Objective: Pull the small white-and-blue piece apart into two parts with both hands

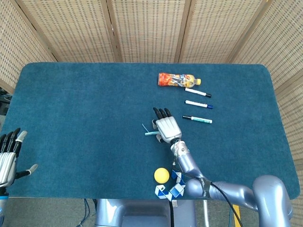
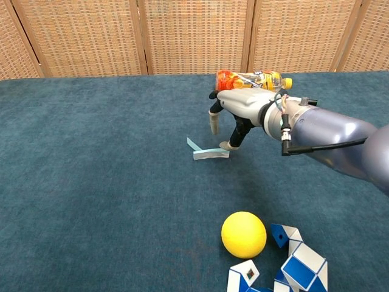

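The small white-and-blue piece (image 1: 149, 133) (image 2: 209, 152) lies near the middle of the blue table, a pale strip with a thin blue end sticking up at its left. My right hand (image 1: 166, 127) (image 2: 237, 110) hovers just over its right end, palm down, fingers apart, holding nothing. In the chest view a lowered fingertip (image 2: 226, 145) sits close beside the strip's right end; whether it touches I cannot tell. My left hand (image 1: 8, 156) stays at the table's near left edge, open, far from the piece.
An orange drink bottle (image 1: 177, 79) (image 2: 249, 79) lies at the back with three markers (image 1: 198, 106) to its right front. A yellow ball (image 1: 162, 175) (image 2: 244, 234) and a blue-and-white folding puzzle (image 1: 171, 187) (image 2: 285, 264) sit at the near edge.
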Tool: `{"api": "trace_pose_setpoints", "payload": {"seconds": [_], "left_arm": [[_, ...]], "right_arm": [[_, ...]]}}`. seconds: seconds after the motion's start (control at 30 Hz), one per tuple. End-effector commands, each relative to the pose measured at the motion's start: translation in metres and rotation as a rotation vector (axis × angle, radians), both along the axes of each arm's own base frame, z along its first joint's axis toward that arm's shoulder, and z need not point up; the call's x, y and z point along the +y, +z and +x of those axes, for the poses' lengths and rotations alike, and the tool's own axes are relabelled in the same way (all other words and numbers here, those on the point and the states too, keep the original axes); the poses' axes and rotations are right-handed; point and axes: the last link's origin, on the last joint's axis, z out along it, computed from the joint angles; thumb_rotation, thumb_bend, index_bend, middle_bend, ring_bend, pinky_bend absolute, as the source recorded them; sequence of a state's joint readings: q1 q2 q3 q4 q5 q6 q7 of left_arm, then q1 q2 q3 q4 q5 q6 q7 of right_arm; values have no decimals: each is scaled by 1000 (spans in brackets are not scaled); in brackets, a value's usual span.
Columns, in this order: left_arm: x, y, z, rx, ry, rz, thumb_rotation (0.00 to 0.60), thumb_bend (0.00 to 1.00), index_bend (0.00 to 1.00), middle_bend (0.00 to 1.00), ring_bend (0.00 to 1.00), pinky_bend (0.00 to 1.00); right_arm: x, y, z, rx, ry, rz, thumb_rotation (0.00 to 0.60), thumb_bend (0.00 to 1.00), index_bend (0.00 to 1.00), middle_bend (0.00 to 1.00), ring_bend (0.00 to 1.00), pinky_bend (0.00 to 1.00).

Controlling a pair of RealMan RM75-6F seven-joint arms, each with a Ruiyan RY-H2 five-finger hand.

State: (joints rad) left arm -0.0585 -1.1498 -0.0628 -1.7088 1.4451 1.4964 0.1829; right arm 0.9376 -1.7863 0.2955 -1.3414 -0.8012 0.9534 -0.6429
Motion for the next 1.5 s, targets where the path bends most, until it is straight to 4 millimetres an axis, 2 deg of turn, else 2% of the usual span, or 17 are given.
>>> {"api": "trace_pose_setpoints", "payload": {"seconds": [0.03,0.57,0.9,1.3,1.5], "left_arm": [[1,0,0,-1,3,-1,600,0,0,0,0,0],[2,2,-2,-9,15,2,600,0,0,0,0,0],[3,3,-3,-14,18,2,600,0,0,0,0,0],[2,3,-3,-14,17,0,600,0,0,0,0,0],[2,3,-3,-14,18,-1,600,0,0,0,0,0]], "right_arm": [[2,-11,3,31,30,-4,600,363,448,0,0,0],[-7,-35,-3,109,51,-32,600,363,448,0,0,0],[-10,-41,-6,124,46,-35,600,364,461,0,0,0],[-11,-42,-8,127,40,-42,600,464,556,0,0,0],[-12,-39,-7,112,37,-52,600,569,585,0,0,0]]}}
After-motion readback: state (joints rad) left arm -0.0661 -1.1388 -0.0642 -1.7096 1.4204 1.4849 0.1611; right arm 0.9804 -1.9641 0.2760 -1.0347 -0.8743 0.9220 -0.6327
